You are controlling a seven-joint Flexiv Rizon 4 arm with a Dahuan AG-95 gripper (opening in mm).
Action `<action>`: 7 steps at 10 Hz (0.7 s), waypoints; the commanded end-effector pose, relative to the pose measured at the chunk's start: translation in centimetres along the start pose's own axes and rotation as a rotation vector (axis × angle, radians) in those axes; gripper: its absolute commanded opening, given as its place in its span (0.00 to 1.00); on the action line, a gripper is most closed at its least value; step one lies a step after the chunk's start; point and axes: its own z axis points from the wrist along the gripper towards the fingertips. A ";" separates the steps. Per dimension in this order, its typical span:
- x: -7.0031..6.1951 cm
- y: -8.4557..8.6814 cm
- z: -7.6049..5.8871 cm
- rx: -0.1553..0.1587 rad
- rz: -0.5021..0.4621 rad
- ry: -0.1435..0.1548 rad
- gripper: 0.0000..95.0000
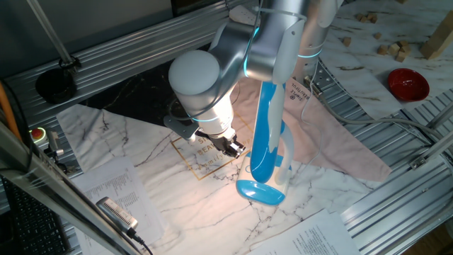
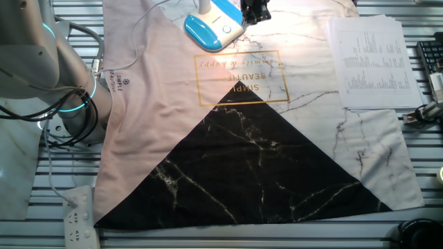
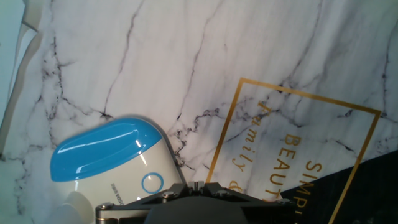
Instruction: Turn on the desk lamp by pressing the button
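Note:
The desk lamp stands on the marble-print cloth, with its long sky-blue head (image 1: 267,127) hanging down on a white curved arm over its oval blue foot (image 1: 260,191). The foot also shows in the other fixed view (image 2: 213,28) and in the hand view (image 3: 112,158). A blue ring button (image 3: 152,183) sits on the foot's white top. My gripper (image 1: 237,147) hovers just beside the foot, fingertips shut on each other and holding nothing (image 3: 196,185). It also shows at the top edge of the other fixed view (image 2: 255,12). The cloth by the foot looks brightly lit.
The cloth has a gold-framed print (image 2: 241,77) and a black triangle (image 2: 256,166). A red bowl (image 1: 408,83) and wooden blocks (image 1: 393,48) lie far right. Printed sheets (image 2: 365,62), a power strip (image 2: 79,214) and a keyboard (image 2: 430,59) ring the cloth.

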 end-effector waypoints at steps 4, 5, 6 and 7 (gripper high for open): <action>0.1 0.0 0.0 -0.001 0.014 -0.003 0.00; 0.1 0.0 -0.1 0.000 0.019 -0.003 0.00; 0.1 0.0 -0.1 -0.001 0.012 -0.003 0.00; 0.2 0.0 -0.1 -0.001 0.016 -0.003 0.00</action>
